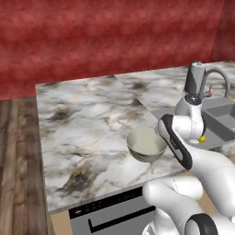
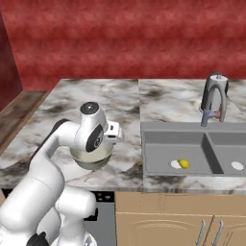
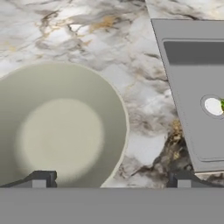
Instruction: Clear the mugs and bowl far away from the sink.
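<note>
You are looking at a marble desk (image 1: 87,124), white with grey and gold veins, that fills the middle of both base views and runs back to a deep red wall (image 1: 105,32). In the left base view a strip of wood floor (image 1: 18,156) shows along the left edge, and a dark appliance front (image 1: 110,215) sits under the desk's near edge at the bottom. In the right base view you see tan cabinet doors (image 2: 178,221) at the lower right, below the sink (image 2: 192,149).

The bowl (image 1: 146,144) stands on the desk right of centre in the left base view, near the front edge and beside the sink's left side (no mugs can be made out). In the hand view the bowl (image 3: 57,131) takes up the left half, with the sink's grey rim and basin at the right.

The claw (image 3: 111,178) hangs above the bowl's edge with its jaws wide apart, gripping nothing; one tip is over the bowl, the other over bare marble.

The faucet (image 2: 214,98) rises at the upper right of the right base view, and a small yellow thing (image 2: 183,164) lies in the left basin.
</note>
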